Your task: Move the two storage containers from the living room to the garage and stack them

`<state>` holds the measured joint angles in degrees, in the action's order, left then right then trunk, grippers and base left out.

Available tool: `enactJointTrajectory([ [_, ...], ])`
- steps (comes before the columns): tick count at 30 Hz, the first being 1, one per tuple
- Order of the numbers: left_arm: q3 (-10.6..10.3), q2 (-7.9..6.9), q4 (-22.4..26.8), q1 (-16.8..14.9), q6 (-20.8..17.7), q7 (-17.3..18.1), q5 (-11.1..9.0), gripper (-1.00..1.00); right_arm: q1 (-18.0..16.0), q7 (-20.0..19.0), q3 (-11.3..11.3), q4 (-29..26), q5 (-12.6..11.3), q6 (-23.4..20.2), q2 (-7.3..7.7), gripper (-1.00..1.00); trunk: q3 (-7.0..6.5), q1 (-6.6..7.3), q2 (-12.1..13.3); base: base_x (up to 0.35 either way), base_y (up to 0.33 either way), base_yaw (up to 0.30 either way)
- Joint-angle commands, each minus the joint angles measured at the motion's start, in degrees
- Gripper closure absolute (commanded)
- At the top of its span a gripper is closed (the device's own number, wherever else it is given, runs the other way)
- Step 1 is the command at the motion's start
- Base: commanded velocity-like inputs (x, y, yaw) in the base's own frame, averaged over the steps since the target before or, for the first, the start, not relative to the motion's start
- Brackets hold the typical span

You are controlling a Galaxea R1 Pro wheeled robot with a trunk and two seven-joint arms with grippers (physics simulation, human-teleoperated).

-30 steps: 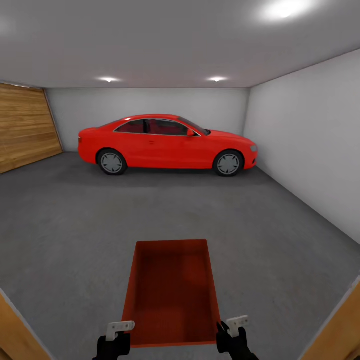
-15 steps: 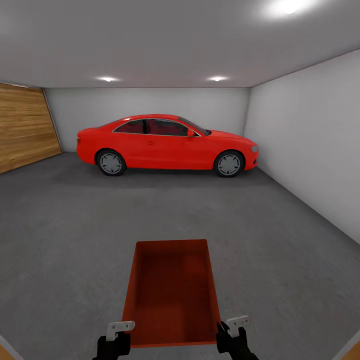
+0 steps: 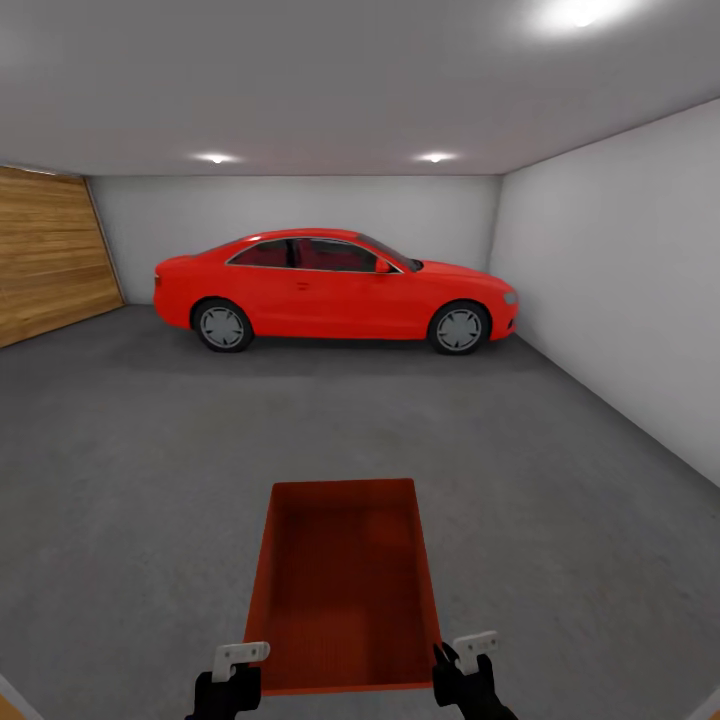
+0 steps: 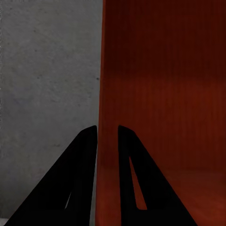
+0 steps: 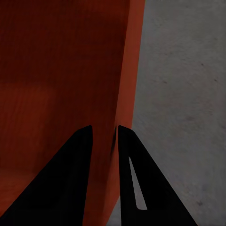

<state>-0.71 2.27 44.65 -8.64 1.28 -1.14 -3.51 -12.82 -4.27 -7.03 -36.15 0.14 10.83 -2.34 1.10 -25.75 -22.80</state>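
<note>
Garage interior. Floor dark grey rough concrete, runs wall to wall. Back wall & right wall plain pale grey. Wooden plank door w/ horizontal boards on left side. Red car, coupe, parked side-on along back wall, nose toward right wall. Ceiling pale grey w/ three round recessed lights, brightest one at front right.

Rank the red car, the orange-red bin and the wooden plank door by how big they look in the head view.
Largest to smallest, as they look:
1. red car
2. orange-red rectangular bin, close behind, though nearness to the camera enlarges it
3. wooden plank door, cut off by the picture's edge, so its full size is unsure
</note>
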Motion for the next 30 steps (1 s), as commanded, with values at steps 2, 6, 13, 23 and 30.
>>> enactJointTrajectory([
  [2, -1.66, 1.54, 0.00, -0.06, 0.13, -0.18, -0.27, 1.00, -0.01, -0.30, -3.69, 0.11, -0.31, 0.16, -0.03, 1.00, 0.11, -0.04, -0.12, 0.014, 0.024, 0.000],
  [6, -1.66, 1.53, 0.00, -0.06, 0.17, -0.18, -0.27, 1.00, -0.01, -0.30, -3.68, 0.11, -0.31, 0.16, -0.03, 1.00, 0.11, -0.04, -0.12, 0.004, 0.006, 0.000],
  [13, -1.66, 1.51, 0.00, -0.06, 0.21, -0.18, -0.27, 1.00, -0.01, -0.32, -3.64, 0.11, -0.31, 0.16, 0.05, 1.00, 0.11, -0.04, -0.12, 0.000, 0.000, 0.000],
  [23, -1.66, 1.55, 0.00, -0.06, 0.17, -0.18, -0.27, 1.00, -0.01, -0.30, -3.69, 0.11, -0.31, 0.16, 0.06, 1.00, 0.11, -0.04, -0.12, 0.005, 0.000, 0.000],
  [30, -1.66, 1.59, 0.00, -0.06, 0.13, -0.18, -0.27, 1.00, -0.01, -0.30, -3.69, 0.11, -0.31, 0.16, 0.06, 1.00, 0.11, -0.04, -0.12, 0.235, 0.000, 0.000],
])
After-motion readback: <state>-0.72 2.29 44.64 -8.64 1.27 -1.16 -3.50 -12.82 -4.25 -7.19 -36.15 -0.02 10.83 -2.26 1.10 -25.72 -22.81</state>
